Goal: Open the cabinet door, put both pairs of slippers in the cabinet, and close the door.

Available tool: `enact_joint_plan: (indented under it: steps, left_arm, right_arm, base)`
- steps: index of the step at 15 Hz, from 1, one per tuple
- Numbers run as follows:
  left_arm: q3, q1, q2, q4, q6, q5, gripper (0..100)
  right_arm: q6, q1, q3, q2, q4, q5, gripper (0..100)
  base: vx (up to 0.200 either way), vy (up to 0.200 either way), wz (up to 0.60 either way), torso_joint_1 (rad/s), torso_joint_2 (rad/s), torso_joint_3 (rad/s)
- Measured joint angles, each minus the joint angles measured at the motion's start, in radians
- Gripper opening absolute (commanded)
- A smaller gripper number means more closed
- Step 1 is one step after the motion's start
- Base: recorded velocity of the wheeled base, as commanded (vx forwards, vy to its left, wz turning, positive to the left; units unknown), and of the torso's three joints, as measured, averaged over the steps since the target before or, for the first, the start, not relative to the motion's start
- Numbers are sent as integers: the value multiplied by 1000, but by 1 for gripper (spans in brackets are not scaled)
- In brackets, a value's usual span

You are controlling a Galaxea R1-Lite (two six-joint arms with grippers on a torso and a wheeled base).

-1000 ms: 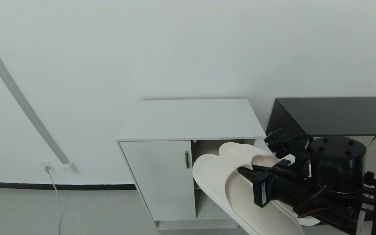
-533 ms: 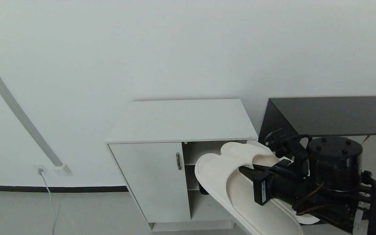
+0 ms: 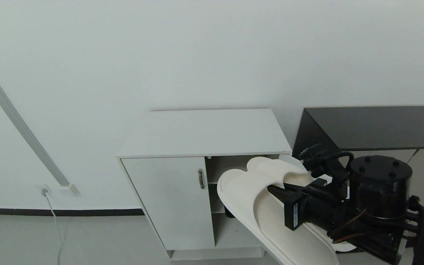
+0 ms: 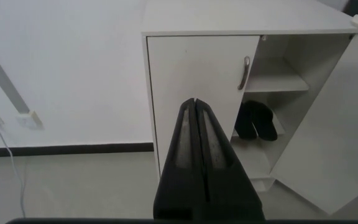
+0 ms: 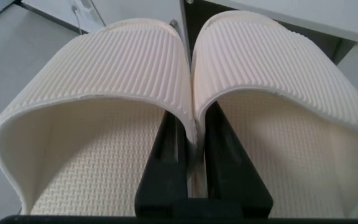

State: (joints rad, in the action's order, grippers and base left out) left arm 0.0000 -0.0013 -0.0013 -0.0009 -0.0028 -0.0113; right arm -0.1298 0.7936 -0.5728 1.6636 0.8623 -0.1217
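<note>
The white cabinet [image 3: 204,132] stands against the wall, its left door [image 3: 168,202] closed and its right door [image 4: 328,155] swung open. A dark table [image 3: 374,129] is just beside it on the right. The pair of white slippers [image 3: 256,206] is in the air in front of the open compartment, toes toward the cabinet. The right gripper [image 5: 193,134] is clamped on the inner edges of both slippers, which lie side by side. A pair of black slippers [image 4: 257,121] lies on a shelf inside the cabinet. The left gripper [image 4: 194,106] has its fingers pressed together and holds nothing.
</note>
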Motion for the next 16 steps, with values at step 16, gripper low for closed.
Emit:
enact_joint_plan:
  steps: [16]
  left_arm:
    - [0, 0, 0, 0, 1, 1, 0]
  right_arm:
    - [35, -10, 57, 60, 114, 0, 0]
  base:
    - [0, 0, 0, -196, 479, 275]
